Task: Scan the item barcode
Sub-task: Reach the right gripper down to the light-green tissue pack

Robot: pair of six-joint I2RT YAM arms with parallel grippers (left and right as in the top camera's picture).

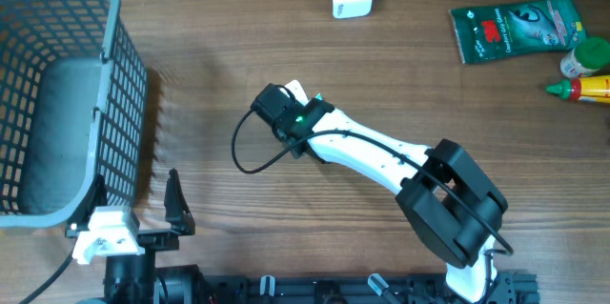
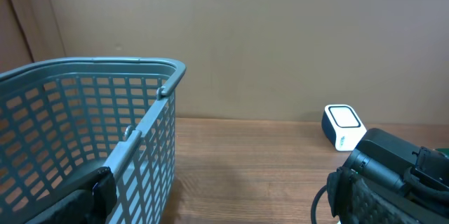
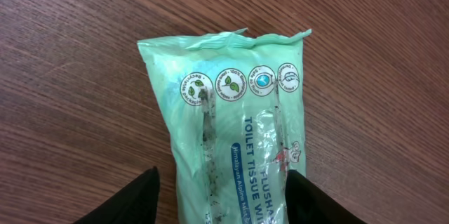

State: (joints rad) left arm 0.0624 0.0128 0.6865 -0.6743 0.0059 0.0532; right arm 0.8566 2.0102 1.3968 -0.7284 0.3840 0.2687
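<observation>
Right wrist view: a pale green wipes pack [image 3: 231, 90] lies flat on the brown wood-grain tabletop [image 3: 77, 55]. The right tool [image 3: 221, 182] straddles its lower end, spread and unclamped. The left tool [image 1: 138, 211] gapes wide beside the basket [image 1: 119, 28]. A plain beige wall [image 2: 280, 41] rises behind.

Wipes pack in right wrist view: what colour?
The wipes pack is pale mint green; the right wrist view shows it best.

Overhead, left wrist: shared basket [image 1: 129, 104]
</observation>
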